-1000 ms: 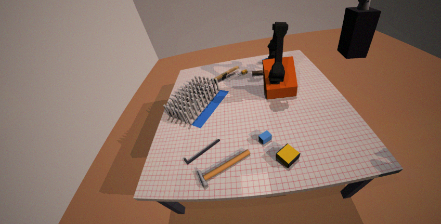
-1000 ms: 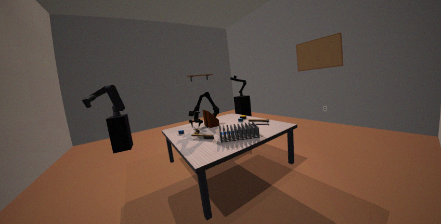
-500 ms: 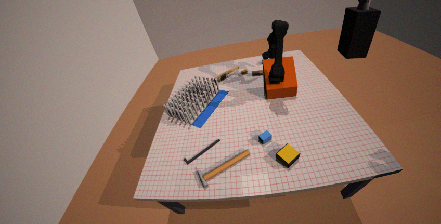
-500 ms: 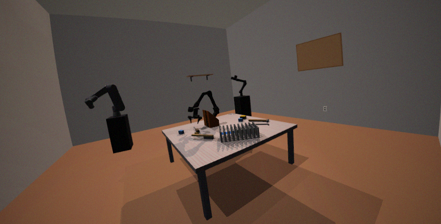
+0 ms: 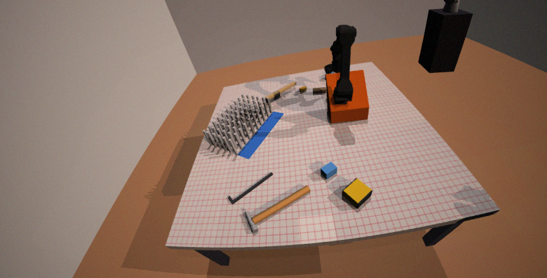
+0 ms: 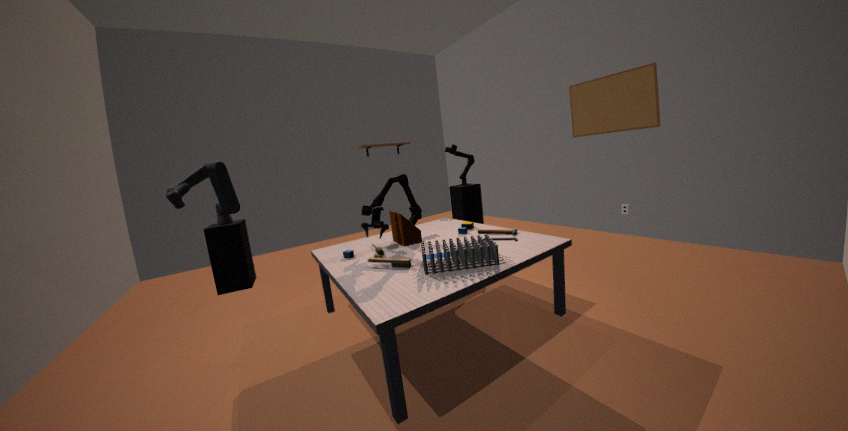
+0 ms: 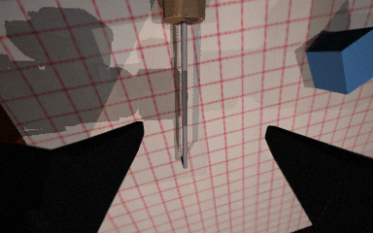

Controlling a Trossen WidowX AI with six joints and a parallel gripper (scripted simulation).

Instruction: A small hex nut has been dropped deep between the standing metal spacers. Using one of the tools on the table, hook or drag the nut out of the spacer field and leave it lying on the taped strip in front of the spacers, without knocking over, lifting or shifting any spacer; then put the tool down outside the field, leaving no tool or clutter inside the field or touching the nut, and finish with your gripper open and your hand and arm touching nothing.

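Observation:
My gripper (image 6: 374,232) (image 7: 203,129) is open and empty, above the table beside the orange block. In the wrist view a thin grey rod (image 7: 185,87) with a wooden handle (image 7: 185,11) lies on the table between and beyond the spread fingers. The standing spacers (image 5: 230,145) (image 6: 495,253) form a dense field, and the blue taped strip (image 5: 262,135) runs along its front. I cannot make out the hex nut in any view. A dark L-shaped hook tool (image 5: 251,187) and a hammer (image 5: 281,204) (image 6: 496,231) lie on the table away from the field.
The orange block (image 5: 347,113) (image 6: 407,231) stands by the arm. A blue cube (image 6: 348,254) (image 7: 359,68) lies near the gripper. A wooden-handled tool (image 5: 288,86) (image 6: 388,260) lies beside the field's end. Another blue block (image 5: 328,170) and a yellow block (image 5: 357,191) lie near the hammer.

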